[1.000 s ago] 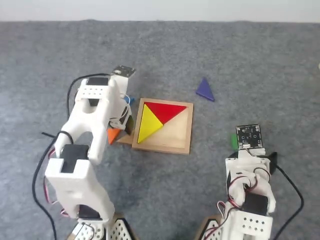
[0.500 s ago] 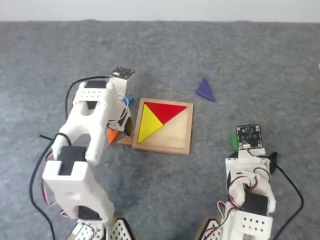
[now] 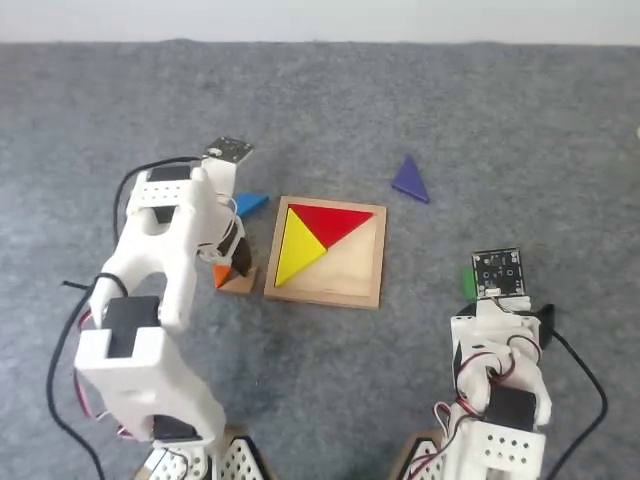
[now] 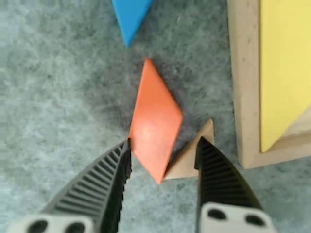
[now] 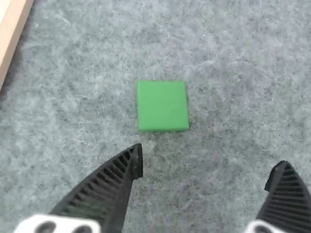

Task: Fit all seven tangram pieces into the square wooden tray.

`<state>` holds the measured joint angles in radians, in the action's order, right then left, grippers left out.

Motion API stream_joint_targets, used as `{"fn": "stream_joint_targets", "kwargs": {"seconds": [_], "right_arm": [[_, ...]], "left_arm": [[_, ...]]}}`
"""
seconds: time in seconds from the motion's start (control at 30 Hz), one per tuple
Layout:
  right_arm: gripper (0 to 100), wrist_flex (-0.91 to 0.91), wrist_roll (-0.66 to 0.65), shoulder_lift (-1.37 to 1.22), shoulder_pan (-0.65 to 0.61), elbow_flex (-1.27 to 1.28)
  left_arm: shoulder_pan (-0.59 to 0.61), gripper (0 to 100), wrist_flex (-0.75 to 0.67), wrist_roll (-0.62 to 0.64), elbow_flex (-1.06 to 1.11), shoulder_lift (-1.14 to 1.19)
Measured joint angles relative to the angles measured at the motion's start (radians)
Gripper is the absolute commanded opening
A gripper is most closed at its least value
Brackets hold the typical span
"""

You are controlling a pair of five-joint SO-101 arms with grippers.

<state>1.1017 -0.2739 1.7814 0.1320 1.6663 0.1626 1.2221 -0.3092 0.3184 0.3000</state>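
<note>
Grey carpet-like cloth (image 3: 520, 110) is covering the table, and the square wooden tray (image 3: 352, 262) is lying near its middle. A yellow triangle (image 3: 295, 247) is sitting inside the tray against its left wall. A red triangle (image 3: 328, 222) is sitting along the far wall, and the two are meeting along a slanted edge.

Just outside the tray's left wall, an orange parallelogram (image 4: 155, 124) is lying partly over a plain wooden triangle (image 4: 192, 158), which is resting just beside the tray's near-left corner. A blue piece (image 3: 250, 203) is lying near the tray's far-left corner, apart from the orange one.

The left gripper (image 4: 163, 150) is hanging low over this spot with its jaws spread. One fingertip is sitting at the parallelogram's edge and the other over the wooden triangle, with nothing pinched between them.

A purple triangle (image 3: 410, 178) is lying well beyond the tray's far-right corner. A green square (image 5: 162, 105) is lying flat on the cloth off the tray's right side. The right gripper (image 5: 204, 170) is hovering just short of it with its jaws spread wide, holding nothing.
</note>
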Motion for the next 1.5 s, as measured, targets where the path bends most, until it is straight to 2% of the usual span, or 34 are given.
{"fn": "stream_joint_targets", "kwargs": {"seconds": [0.17, 0.43, 0.6, 0.77, 0.9, 1.2, 1.37, 1.5], "right_arm": [[39.1, 0.0, 0.0, 0.0, 0.0, 0.0], [39.1, 0.0, 0.0, 0.0, 0.002, 0.0], [39.1, 0.0, 0.0, 0.0, 0.002, 0.0], [39.1, 0.0, 0.0, 0.0, 0.002, 0.0], [39.1, 0.0, 0.0, 0.0, 0.002, 0.0], [39.1, 0.0, 0.0, 0.0, 0.002, 0.0], [39.1, 0.0, 0.0, 0.0, 0.002, 0.0], [39.1, 0.0, 0.0, 0.0, 0.002, 0.0]], "left_arm": [[0.017, 17, -0.058, -0.014, 0.029, 0.012], [0.02, 16, -0.068, -0.144, -0.017, 0.018], [0.02, 1, -0.068, -0.178, -0.017, 0.018], [0.02, 1, -0.063, -0.176, -0.017, 0.018], [0.02, 1, -0.032, -0.071, -0.023, 0.02], [0.029, 1, 0.014, 0.344, -0.074, 0.021], [0.009, 1, 0.035, 0.413, -0.143, 0.021], [-0.106, 1, 0.127, 0.446, -0.253, 0.021]]}}
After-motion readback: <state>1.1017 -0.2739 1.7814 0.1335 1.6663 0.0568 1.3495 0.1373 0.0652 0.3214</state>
